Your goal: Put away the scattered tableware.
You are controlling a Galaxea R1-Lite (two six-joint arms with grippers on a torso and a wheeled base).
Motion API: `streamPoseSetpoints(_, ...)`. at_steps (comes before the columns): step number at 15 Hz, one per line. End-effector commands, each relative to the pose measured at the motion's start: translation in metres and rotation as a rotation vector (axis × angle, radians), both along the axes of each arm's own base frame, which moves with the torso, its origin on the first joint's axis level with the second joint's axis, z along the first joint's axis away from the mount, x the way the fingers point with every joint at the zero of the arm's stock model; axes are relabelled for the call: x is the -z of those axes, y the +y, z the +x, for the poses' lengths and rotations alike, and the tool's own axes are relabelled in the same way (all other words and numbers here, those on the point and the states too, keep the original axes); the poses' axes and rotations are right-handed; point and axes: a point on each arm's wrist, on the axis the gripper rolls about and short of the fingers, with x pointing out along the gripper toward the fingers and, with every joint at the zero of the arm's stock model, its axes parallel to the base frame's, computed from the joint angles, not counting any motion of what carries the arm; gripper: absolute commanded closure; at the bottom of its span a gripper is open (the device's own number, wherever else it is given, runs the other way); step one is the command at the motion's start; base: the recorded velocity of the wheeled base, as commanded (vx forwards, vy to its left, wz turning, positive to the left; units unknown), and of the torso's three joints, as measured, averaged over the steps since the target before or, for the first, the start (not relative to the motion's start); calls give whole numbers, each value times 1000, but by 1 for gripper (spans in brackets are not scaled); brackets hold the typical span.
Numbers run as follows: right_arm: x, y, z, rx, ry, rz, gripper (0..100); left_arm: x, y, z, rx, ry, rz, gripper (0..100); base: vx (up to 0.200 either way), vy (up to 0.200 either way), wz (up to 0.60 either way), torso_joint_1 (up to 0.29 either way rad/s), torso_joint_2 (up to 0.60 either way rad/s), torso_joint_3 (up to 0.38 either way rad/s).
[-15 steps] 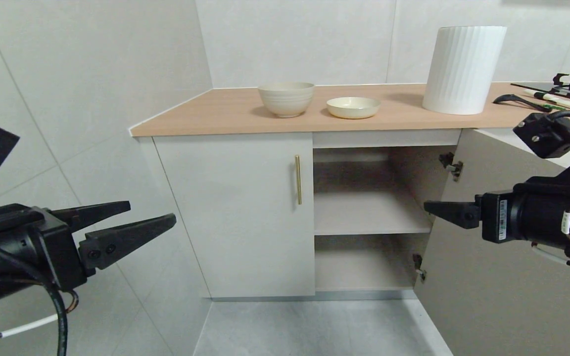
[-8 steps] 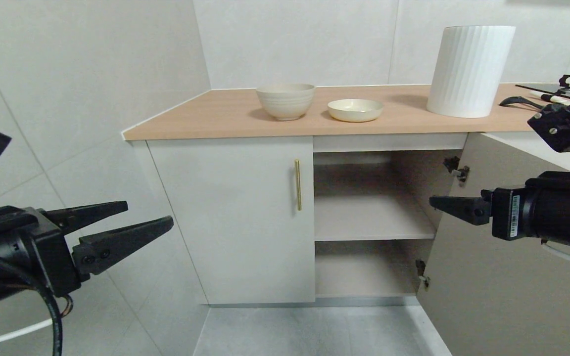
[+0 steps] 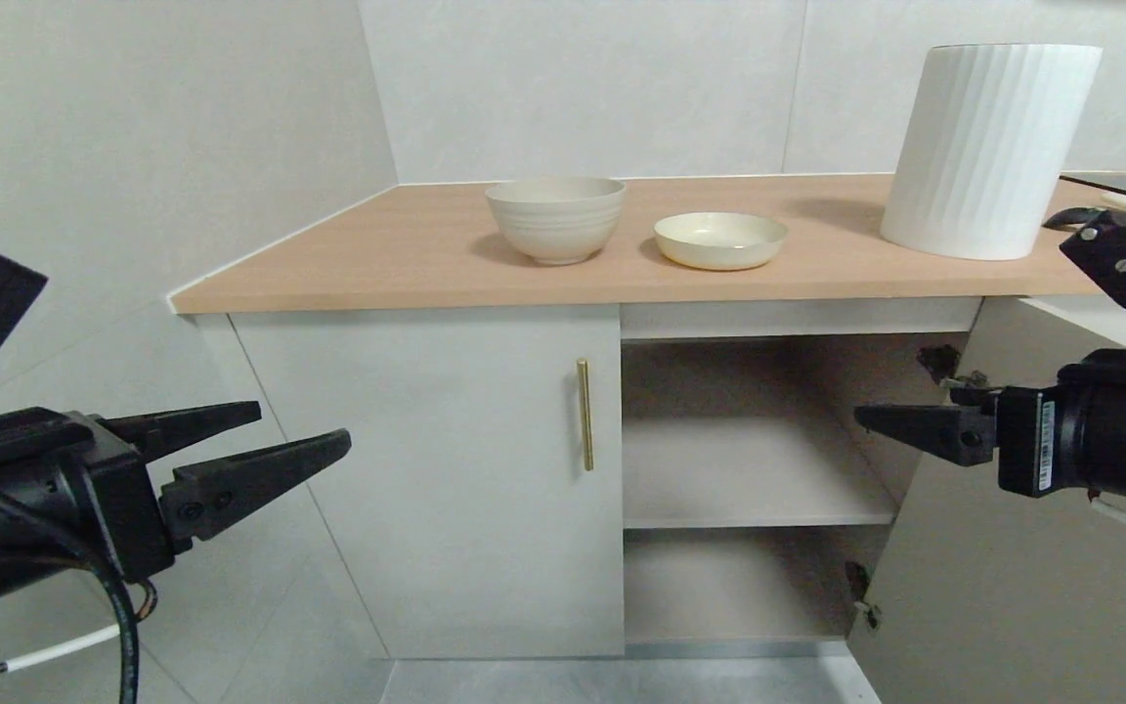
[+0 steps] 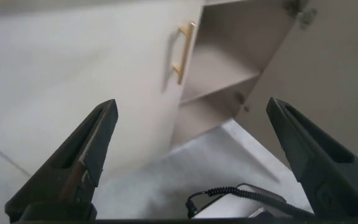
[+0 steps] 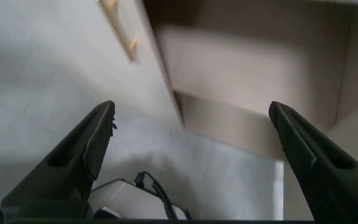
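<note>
**Approach to the open cupboard, both grippers unloaded**

The left gripper point(image 3: 304, 427) is held low on the robot's left, in front of the tiled wall, with its jaws spread wide and nothing between them. The right gripper point(image 3: 866, 418) is held at a similar height on the right, level with the open compartment. Its wrist view shows its jaws equally wide and empty.

Beyond the grippers, the cupboard point(image 3: 426, 469) is seen with its left door closed behind a brass handle point(image 3: 584, 414). Its right door point(image 3: 974, 587) is swung fully open, so that the middle shelf point(image 3: 749, 479) and the floor of the compartment below it are exposed.

On the table point(image 3: 377, 264) above, the ribbed bowl point(image 3: 555, 217) and the shallow dish point(image 3: 719, 240) are set just beside one another without touching. A tall white fluted container point(image 3: 988, 152) is placed well to their right.

Over the last second the whole head view has shifted. The cupboard and table are now shown larger and nearer, while the bowl, dish and container have kept their mutual positions. This is taken as an advance of the camera, not a move of the things. The opening of both grippers is unchanged.

The task is therefore judged to be at its approach stage: storage is already accessible, and neither piece of tableware has yet been grasped.
</note>
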Motion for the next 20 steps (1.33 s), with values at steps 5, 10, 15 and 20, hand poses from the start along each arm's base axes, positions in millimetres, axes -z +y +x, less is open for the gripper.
streamPoseSetpoints(5,0,-2,-4,3,-7,18,0,1,0,2,-2,6,1,0,160,0,0,2,-1,1)
streamPoseSetpoints(10,-2,-4,-7,2,-17,21,0,2,0,0,-2,8,0,0,0,0,0,0,0,0)
streamPoseSetpoints(15,-1,-5,-7,3,-15,18,0,7,-2,8,1,38,8,0,0,0,0,0,0,0)
streamPoseSetpoints(20,-2,-6,-10,2,-23,19,0,10,-4,10,10,51,12,0,0,0,0,23,-103,-81)
